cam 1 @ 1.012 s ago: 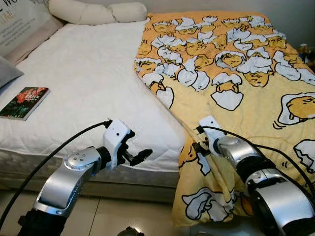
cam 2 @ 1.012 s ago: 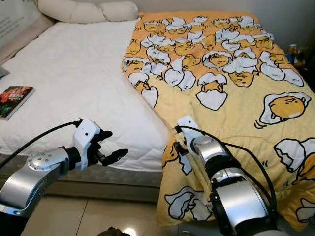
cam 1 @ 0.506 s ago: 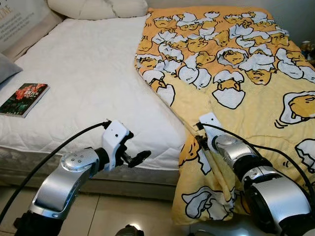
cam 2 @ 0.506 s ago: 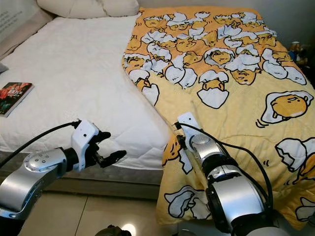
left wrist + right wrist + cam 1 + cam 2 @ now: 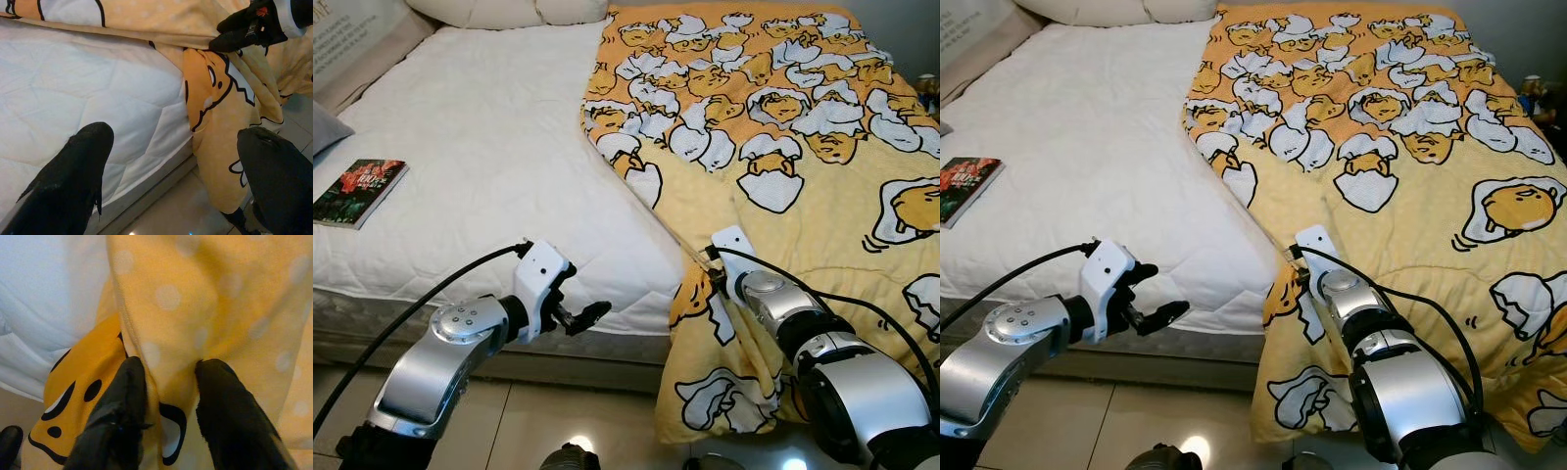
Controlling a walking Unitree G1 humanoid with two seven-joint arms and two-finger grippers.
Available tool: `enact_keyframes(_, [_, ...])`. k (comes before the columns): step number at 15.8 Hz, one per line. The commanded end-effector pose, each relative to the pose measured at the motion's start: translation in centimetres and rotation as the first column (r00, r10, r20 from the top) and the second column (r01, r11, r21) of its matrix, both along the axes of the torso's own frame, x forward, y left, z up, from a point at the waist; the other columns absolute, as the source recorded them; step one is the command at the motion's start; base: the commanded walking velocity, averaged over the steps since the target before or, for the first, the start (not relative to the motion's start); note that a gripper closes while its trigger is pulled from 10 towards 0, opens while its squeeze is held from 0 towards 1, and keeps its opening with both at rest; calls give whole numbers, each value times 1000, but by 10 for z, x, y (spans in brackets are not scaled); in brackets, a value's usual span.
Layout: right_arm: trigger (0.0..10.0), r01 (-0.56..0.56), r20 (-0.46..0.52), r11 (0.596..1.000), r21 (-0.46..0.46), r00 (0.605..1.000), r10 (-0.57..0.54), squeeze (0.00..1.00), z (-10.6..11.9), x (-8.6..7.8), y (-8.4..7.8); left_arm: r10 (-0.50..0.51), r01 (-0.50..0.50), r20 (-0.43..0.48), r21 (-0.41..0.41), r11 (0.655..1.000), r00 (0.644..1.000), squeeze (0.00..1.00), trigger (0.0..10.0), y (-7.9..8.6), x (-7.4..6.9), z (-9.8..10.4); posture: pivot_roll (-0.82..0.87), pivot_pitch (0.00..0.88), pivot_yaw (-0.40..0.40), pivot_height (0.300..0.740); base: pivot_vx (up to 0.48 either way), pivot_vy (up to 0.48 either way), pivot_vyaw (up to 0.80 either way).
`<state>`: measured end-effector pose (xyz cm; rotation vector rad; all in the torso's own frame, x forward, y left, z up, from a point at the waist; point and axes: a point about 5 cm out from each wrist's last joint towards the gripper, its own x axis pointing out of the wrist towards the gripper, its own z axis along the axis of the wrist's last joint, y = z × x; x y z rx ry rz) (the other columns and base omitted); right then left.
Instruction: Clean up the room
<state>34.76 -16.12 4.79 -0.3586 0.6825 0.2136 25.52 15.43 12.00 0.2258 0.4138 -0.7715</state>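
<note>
At the near edge of the bed (image 5: pixel 489 176), the right gripper (image 5: pixel 164 396) is open over a fold of the yellow blanket (image 5: pixel 783 166), which covers the right half and spills to the floor, likely to drag it across the bare mattress. Left gripper (image 5: pixel 590 313) hovers spread just beside (probably ready to help). A book (image 5: pixel 359 193) lies far left.
</note>
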Motion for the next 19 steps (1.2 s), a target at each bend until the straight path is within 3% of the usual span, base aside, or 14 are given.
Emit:
enact_keyframes(1, [0, 15, 0, 1000, 3, 1000, -15, 0, 1, 1, -2, 9, -9, 6, 11, 1000, 1000, 0, 10000, 4, -1, 3, 100, 94, 64, 740, 0, 0, 0])
enact_keyframes(8, [0, 24, 21, 999, 25, 999, -24, 0, 8, 5, -7, 21, -22, 6, 16, 1000, 1000, 0, 10000, 6, -3, 4, 90, 103, 61, 740, 0, 0, 0])
enact_keyframes(14, [0, -115, 64, 983, 146, 992, 106, 0, 22, 12, 2, 56, -56, 22, 22, 998, 998, 0, 10000, 20, -2, 10, 83, 95, 57, 740, 0, 0, 0])
enact_keyframes(15, [0, -189, 73, 957, 220, 981, 177, 0, 30, 15, 11, 62, -63, 26, 28, 998, 998, 0, 10000, 24, -4, 12, 80, 94, 57, 740, 0, 0, 0])
enact_keyframes(16, [0, -281, 80, 905, 319, 960, 270, 0, 39, 16, 26, 70, -71, 28, 33, 997, 997, 0, 10000, 29, -5, 14, 79, 92, 57, 740, 0, 0, 0])
enact_keyframes(18, [0, -327, 81, 872, 364, 944, 320, 0, 43, 15, 34, 76, -77, 29, 36, 996, 997, 0, 10000, 31, -5, 15, 81, 92, 57, 740, 0, 0, 0])
enact_keyframes(19, [0, -388, 83, 822, 417, 917, 391, 0, 48, 12, 46, 84, -85, 32, 43, 995, 996, 0, 10000, 35, -5, 16, 81, 92, 58, 740, 0, 0, 0])
